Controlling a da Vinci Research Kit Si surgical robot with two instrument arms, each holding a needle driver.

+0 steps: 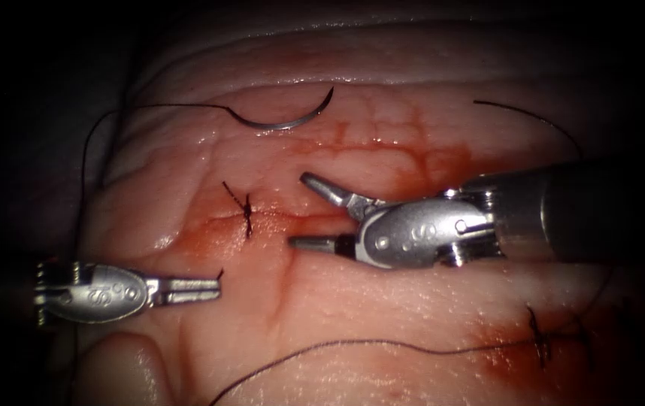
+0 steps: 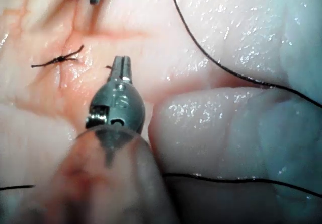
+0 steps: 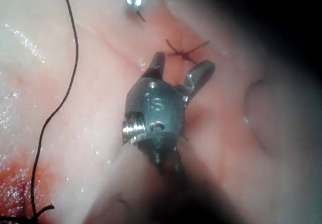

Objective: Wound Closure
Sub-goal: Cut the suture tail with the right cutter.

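Right tool point(image 1: 298, 210) lay over the cut point(image 1: 300, 216) from the right, jaws spread wide and empty, tips just beside the knot point(image 1: 247, 213) tied across the cut's left end. The right wrist view agreed: both jaws apart, short thread tails between and beyond them.

Left tool point(image 1: 216, 288) sat low, left of the cut, jaws together. A short dark wisp of thread showed at its tip point(image 1: 219, 274); I judged it pinched there, though the left wrist view left that uncertain.

Needle point(image 1: 286, 119) lay free on the tissue point(image 1: 187, 173) above the cut, not in it, held by neither tool. Its thread point(image 1: 157, 106) ran off left. A second knot point(image 1: 540, 338) sat lower right, amid red fluid point(image 1: 503, 353).

Judgement: the knot looked seated and its tails short. Whatever the open jaws address, keep them off the knot itself and avoid snagging the loose strand point(image 1: 352, 346) below.
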